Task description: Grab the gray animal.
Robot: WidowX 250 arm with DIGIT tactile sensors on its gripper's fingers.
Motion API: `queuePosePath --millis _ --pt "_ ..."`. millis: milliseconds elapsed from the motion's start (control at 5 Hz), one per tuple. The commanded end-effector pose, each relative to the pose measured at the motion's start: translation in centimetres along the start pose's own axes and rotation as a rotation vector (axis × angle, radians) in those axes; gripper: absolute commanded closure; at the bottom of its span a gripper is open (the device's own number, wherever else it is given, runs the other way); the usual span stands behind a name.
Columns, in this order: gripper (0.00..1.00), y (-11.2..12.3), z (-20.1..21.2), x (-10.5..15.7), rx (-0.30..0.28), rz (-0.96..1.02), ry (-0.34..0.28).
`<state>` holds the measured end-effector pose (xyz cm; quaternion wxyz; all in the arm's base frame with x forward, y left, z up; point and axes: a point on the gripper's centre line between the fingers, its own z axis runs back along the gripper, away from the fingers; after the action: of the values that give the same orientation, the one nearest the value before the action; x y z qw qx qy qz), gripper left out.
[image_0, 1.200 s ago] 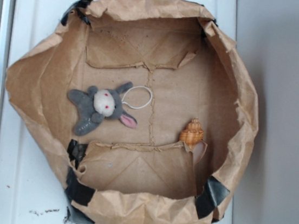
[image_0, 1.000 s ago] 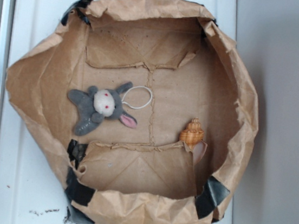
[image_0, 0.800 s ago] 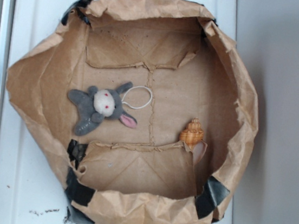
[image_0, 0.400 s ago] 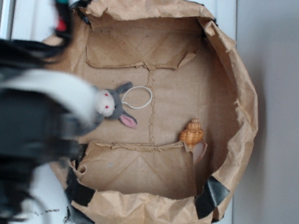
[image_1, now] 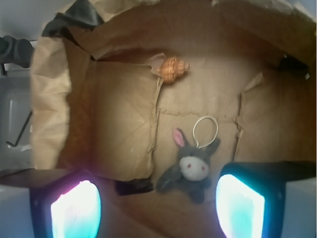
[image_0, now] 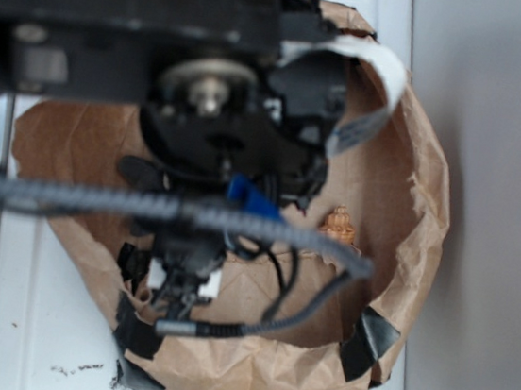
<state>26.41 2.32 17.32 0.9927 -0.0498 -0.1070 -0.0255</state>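
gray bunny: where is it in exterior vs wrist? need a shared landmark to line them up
Exterior: the gray animal is almost wholly hidden behind the arm; only a dark gray limb shows, left of centre.
Wrist: lower centre, lying on the bag floor, nearer the right finger of the open gripper.
Shared landmark: the tan shell.

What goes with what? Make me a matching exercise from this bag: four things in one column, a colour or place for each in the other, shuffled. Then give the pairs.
Things
1. bunny
2. shell
3. string loop
4. tape

Descriptions
A. tan and ridged, at the edge of a folded paper flap
B. white, lying on the bag floor right by the bunny's ears
C. gray, with a cream face and red eyes
D. black, stuck on the rim of the paper bag

Pairs: 1-C, 2-A, 3-B, 4-D
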Motion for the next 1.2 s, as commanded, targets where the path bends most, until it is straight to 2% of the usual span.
queuePosePath --millis 0,200,1000 --pt "0.0 1.7 -1.9 -3.5 0.032 -0.083 -0.035" --pt "0.0 1.9 -3.8 -4.4 0.049 -0.106 -0.01" --pt "0.0 1.9 -3.8 -4.4 0.049 -0.106 -0.01"
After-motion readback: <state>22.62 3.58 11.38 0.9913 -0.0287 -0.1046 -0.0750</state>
